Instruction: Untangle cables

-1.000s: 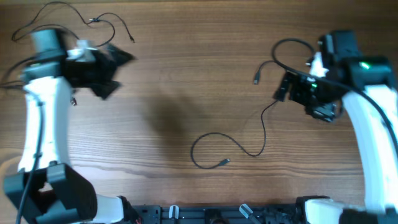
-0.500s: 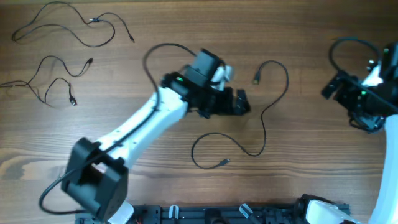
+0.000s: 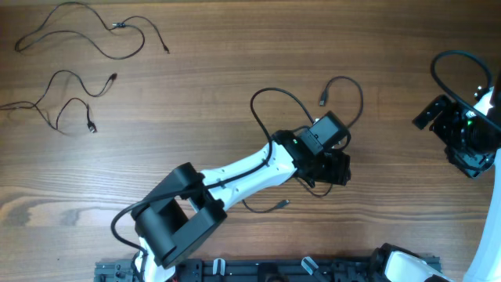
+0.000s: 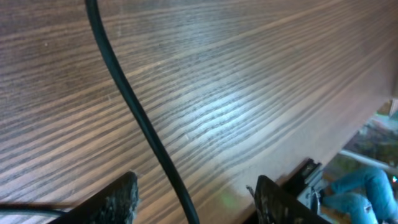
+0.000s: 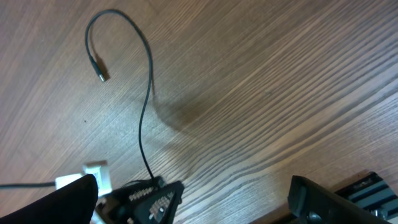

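Observation:
Three thin black cables lie apart on the wooden table. One squiggle (image 3: pixel 86 35) and a second (image 3: pixel 66 106) sit at the far left. The third cable (image 3: pixel 358 90) curves through the middle, its plug (image 3: pixel 322 100) at the top. My left gripper (image 3: pixel 333 168) is down over this middle cable. In the left wrist view the cable (image 4: pixel 134 106) runs between the two fingers of the left gripper (image 4: pixel 196 193), which stand apart and do not touch it. My right gripper (image 3: pixel 429 116) hovers open at the far right, holding nothing. Its wrist view shows the cable (image 5: pixel 146 106) and the plug (image 5: pixel 99 74).
The left arm (image 3: pixel 243 172) stretches diagonally from the front edge to the table's middle. A thicker black robot cable (image 3: pixel 270 106) arcs above its wrist. The table's front edge with a black rail (image 3: pixel 258 270) lies close behind the left gripper.
The left arm has swung from the far left across to the middle cable, and its jaws have narrowed around it. The right arm has drawn back to the right.

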`<control>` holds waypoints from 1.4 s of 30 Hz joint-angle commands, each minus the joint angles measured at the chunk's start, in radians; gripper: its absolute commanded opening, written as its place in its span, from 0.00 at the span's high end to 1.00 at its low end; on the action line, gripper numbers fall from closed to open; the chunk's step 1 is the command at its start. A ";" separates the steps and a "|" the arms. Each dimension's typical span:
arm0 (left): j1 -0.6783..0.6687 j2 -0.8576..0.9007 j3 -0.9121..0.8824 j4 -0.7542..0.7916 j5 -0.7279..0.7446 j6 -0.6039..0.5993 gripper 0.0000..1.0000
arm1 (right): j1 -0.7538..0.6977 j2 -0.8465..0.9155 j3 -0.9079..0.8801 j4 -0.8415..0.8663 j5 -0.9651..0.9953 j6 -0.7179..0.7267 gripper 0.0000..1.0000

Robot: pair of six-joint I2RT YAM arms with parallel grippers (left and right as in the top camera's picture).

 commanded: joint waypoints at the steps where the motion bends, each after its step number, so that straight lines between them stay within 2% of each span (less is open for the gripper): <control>1: -0.009 0.018 -0.005 0.025 -0.050 -0.007 0.66 | -0.003 0.006 0.004 -0.015 -0.017 0.002 0.00; 3: -0.006 0.017 -0.004 0.038 -0.049 -0.008 0.92 | -0.003 0.006 0.004 -0.018 -0.018 0.002 0.00; 4: -0.005 0.012 -0.003 0.045 -0.039 -0.008 0.96 | -0.003 0.006 0.004 -0.019 -0.017 0.002 0.00; 7: 0.012 -0.056 0.013 0.051 0.048 -0.006 0.96 | -0.003 0.006 0.004 -0.019 -0.017 0.002 0.00; 10: 0.066 -0.230 0.023 0.051 0.063 -0.006 0.96 | -0.003 0.006 0.004 -0.021 -0.017 0.002 0.00; 16: 0.297 -0.629 0.023 0.070 0.063 -0.007 0.96 | -0.003 0.006 0.002 -0.021 -0.017 0.002 0.00; 19: 0.414 -0.806 0.023 0.167 0.045 -0.008 0.96 | -0.003 0.006 0.002 -0.021 -0.017 0.002 0.00; 23: 0.489 -0.958 0.023 0.169 -0.139 -0.026 0.96 | -0.003 0.006 0.002 -0.021 -0.017 0.002 0.00; 27: 0.493 -0.993 0.023 0.148 -0.328 -0.027 0.96 | -0.003 0.006 0.002 -0.022 -0.017 0.002 0.00; 28: 0.497 -0.996 0.023 0.131 -0.432 -0.057 0.96 | -0.003 0.006 0.002 -0.023 -0.017 0.002 0.00; 31: 0.547 -0.995 0.023 0.081 -0.527 -0.095 0.96 | -0.003 0.006 0.002 -0.026 -0.017 0.002 0.00; 33: 0.620 -0.995 0.023 0.018 -0.565 -0.237 0.96 | -0.003 0.006 0.002 -0.025 -0.017 0.003 0.00; 35: 0.677 -0.998 0.023 -0.068 -0.566 -0.433 0.96 | -0.003 0.006 0.002 -0.025 -0.017 0.004 0.00; 38: 0.729 -0.999 0.023 -0.214 -0.571 -0.614 0.96 | -0.003 0.006 0.002 -0.025 -0.017 0.004 0.00; 42: 0.824 -1.001 0.023 -0.460 -0.747 -1.020 0.96 | -0.003 0.006 0.001 -0.025 -0.017 0.004 0.00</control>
